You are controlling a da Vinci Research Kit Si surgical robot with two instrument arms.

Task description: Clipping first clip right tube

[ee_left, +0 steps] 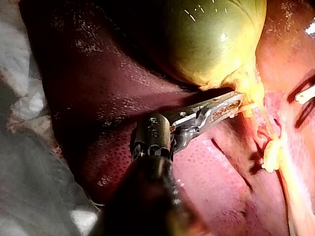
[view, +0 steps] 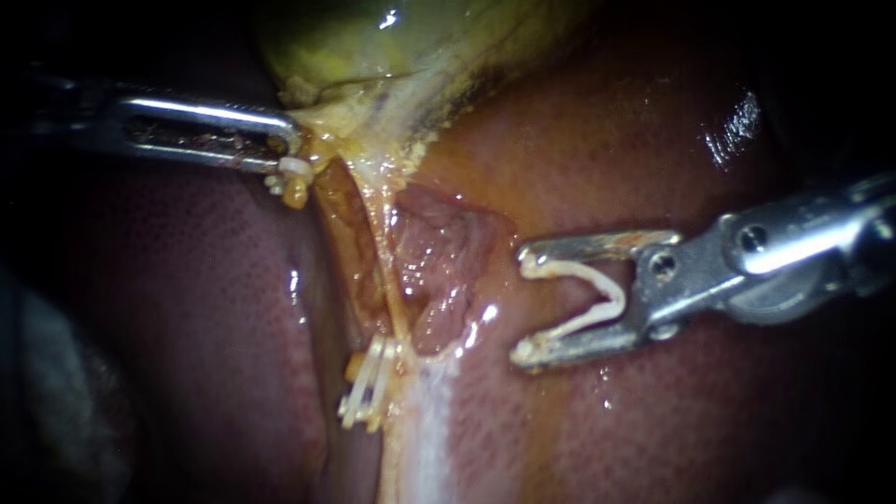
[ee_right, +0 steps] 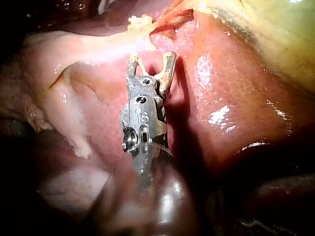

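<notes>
Right instrument (view: 525,308) jaws hold a spread clip (view: 609,297), apart from the tube (view: 385,271); left instrument (view: 291,157) jaws clamp the gallbladder (view: 373,42). Closing early would likely miss.

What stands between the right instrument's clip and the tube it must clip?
Only a fold of pink tissue beside the tube, facing the right instrument and its clip. No other instrument or clip intervenes.
</notes>
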